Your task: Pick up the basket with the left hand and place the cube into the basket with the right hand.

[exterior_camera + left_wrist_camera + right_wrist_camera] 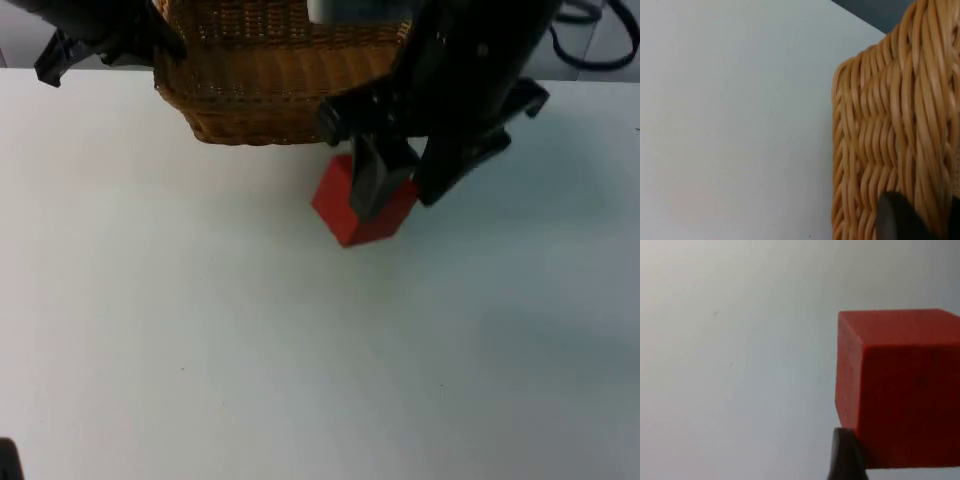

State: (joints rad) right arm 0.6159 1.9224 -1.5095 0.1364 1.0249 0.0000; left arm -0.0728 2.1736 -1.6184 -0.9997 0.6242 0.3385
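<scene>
On your white table, the left gripper clasped the basket while the right gripper pinched the cube just beside it, unplaced.

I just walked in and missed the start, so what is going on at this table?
The right gripper is down at the red cube, its fingers on either side of it, and the cube looks to be on or just off the white table. The left gripper is at the wicker basket, a black fingertip against its woven wall. The cube is not yet in the basket.
</scene>
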